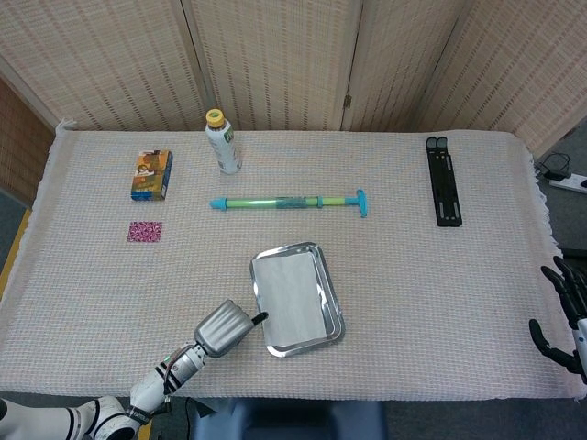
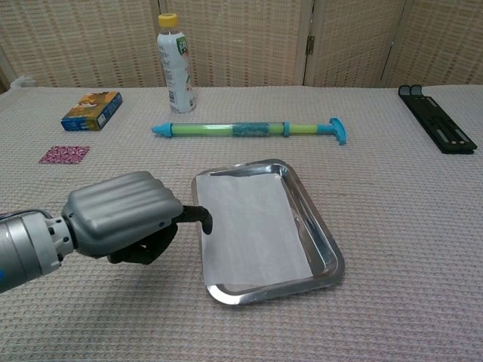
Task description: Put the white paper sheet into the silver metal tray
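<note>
The white paper sheet [image 1: 292, 293] [image 2: 249, 230] lies flat inside the silver metal tray [image 1: 332, 302] [image 2: 323, 235], near the table's front middle. My left hand [image 1: 223, 328] [image 2: 124, 222] hovers low just left of the tray and holds nothing. One dark finger reaches toward the tray's left rim, beside the paper's edge; the others bend under the palm. My right hand [image 1: 561, 316] shows only in the head view, at the table's far right edge, with fingers spread and nothing in it.
At the back left stand a bottle [image 1: 223, 142] [image 2: 175, 64] and a snack box [image 1: 151, 174] [image 2: 92, 110]. A pink patch [image 1: 145, 231] [image 2: 64, 154] lies nearer. A green and blue tube [image 1: 289, 202] [image 2: 249, 130] lies behind the tray. A black stand [image 1: 443, 181] [image 2: 438, 128] is at the back right.
</note>
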Controlling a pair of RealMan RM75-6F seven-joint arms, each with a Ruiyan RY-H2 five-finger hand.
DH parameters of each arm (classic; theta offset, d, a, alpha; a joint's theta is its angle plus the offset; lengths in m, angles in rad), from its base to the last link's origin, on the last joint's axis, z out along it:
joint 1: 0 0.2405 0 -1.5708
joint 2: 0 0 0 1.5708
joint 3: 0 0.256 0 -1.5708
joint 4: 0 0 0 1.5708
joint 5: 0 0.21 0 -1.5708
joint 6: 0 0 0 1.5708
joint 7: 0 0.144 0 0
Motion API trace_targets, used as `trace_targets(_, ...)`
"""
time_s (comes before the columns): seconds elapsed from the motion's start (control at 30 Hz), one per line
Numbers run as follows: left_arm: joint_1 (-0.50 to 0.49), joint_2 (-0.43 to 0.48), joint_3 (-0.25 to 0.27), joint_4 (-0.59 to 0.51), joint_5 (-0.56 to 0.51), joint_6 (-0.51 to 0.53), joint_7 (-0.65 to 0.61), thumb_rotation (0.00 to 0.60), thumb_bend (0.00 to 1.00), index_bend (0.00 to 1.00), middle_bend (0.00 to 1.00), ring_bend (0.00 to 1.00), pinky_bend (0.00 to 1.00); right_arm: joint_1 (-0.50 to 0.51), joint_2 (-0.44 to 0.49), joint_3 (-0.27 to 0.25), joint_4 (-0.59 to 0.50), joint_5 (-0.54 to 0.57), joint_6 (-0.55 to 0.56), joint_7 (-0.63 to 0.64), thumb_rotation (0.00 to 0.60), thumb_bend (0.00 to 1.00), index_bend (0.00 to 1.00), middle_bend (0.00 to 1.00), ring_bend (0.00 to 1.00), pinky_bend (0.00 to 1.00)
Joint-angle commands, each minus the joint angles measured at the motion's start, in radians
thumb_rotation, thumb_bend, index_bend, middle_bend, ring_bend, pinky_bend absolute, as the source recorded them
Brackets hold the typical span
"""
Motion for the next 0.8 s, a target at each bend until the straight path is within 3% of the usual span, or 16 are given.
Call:
trace_targets(0.03, 0.0, -0.009, -0.004, 0.012, 0.012, 0.003, -0.009, 0.6, 1.0, 0.31, 1.0, 1.0, 1.0, 0.002, 0.001, 0.0, 0.002, 0.001, -0.003, 0.003, 0.6, 0.51, 0.0, 0.0, 0.0, 0.0)
trace_targets(0.8, 0.0, -0.111, 0.016, 0.197, 0.085, -0.025, -0.145, 0.6, 1.0, 0.33, 1.0, 1.0, 1.0, -0.002, 0.0, 0.0, 0.003, -0.001, 0.008, 0.006, 0.6, 0.51, 0.0, 0.0, 0.0, 0.0)
